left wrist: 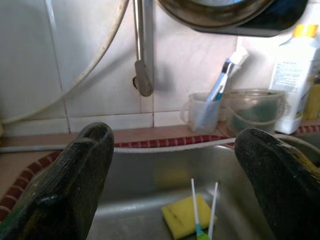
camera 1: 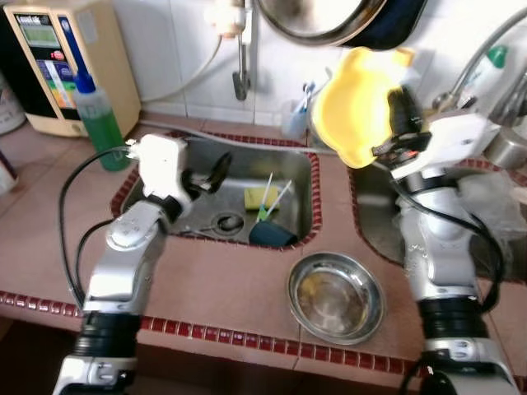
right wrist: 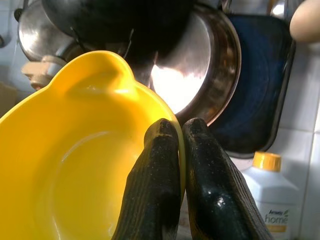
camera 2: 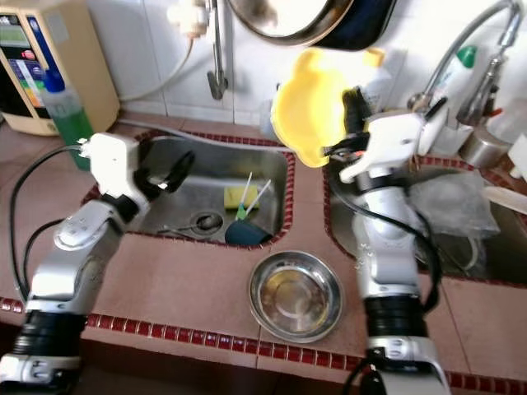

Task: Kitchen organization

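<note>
- My right pincer (camera 1: 401, 111) is raised above the strip of surface (camera 1: 247, 288) between the two sinks; its fingers (right wrist: 165, 190) are pinched tight on the rim of a yellow bowl (camera 1: 358, 107), which tilts on edge in the air
- My left pincer (camera 1: 206, 177) hangs over the left sink (camera 1: 300, 193) with its fingers spread wide, holding nothing
- In that sink I see a yellow sponge (camera 1: 259, 197), two thin sticks (left wrist: 202, 207) and a dark object, perhaps a cup; I can't tell
- A steel bowl (camera 1: 336, 296) sits upright on the surface near the front edge; a green bottle (camera 1: 99, 119) stands left of the sink
</note>
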Robot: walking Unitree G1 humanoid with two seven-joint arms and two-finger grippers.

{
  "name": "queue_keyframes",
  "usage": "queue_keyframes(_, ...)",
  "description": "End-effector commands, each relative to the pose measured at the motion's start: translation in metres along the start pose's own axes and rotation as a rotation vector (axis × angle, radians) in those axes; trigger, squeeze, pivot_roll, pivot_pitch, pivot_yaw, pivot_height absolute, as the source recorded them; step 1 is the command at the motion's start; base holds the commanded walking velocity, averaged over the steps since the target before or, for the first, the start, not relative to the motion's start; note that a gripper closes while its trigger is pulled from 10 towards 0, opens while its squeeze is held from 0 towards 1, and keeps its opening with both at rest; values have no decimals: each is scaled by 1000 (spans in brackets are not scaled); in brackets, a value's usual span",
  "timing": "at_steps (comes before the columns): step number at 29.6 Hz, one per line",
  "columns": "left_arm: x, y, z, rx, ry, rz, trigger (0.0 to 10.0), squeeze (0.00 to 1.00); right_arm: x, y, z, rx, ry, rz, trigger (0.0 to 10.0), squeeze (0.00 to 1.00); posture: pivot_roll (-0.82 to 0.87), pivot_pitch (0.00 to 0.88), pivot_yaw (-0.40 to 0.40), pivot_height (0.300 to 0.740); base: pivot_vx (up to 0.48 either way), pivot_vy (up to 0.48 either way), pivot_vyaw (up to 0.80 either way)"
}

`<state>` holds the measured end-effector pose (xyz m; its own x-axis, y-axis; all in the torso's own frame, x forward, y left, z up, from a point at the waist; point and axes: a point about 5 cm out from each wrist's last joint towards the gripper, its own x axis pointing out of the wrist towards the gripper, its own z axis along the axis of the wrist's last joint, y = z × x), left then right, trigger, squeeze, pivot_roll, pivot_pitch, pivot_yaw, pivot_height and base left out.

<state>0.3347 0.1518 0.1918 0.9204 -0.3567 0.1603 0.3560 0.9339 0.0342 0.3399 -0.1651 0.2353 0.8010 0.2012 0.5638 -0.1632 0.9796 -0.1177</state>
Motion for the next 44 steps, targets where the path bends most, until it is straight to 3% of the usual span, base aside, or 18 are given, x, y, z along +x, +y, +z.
queue_keyframes(1, 2, -6, 0, 4, 1, -17, 10000, 0, 1, -8, 6, -18, -24, -17, 10000, 0, -23, 23, -10, 740, 0, 0, 0)
queue_keyframes(13, 0, -9, -3, -25, 12, -33, 10000, 0, 1, -6, 5, -12, -20, -10, 10000, 0, -20, 27, -13, 740, 0, 0, 0)
queue_keyframes(25, -1, -8, -4, -19, 29, -37, 10000, 0, 0, -8, 6, -18, -17, -18, 10000, 0, -25, 37, -7, 740, 0, 255, 0)
queue_keyframes(29, -1, -13, -5, 36, 36, -65, 10000, 0, -1, -9, 5, -19, -14, -22, 10000, 0, -26, 41, -3, 740, 0, 68, 0)
queue_keyframes(38, -1, -14, -5, 45, 42, -76, 10000, 0, -2, -10, 2, -8, 5, -35, 10000, 0, -26, 41, 2, 740, 0, 0, 0)
queue_keyframes(44, -3, -18, -4, 49, 43, -102, 10000, 0, -2, -14, -10, 13, 76, -49, 10000, 0, -26, 46, 6, 740, 0, 0, 0)
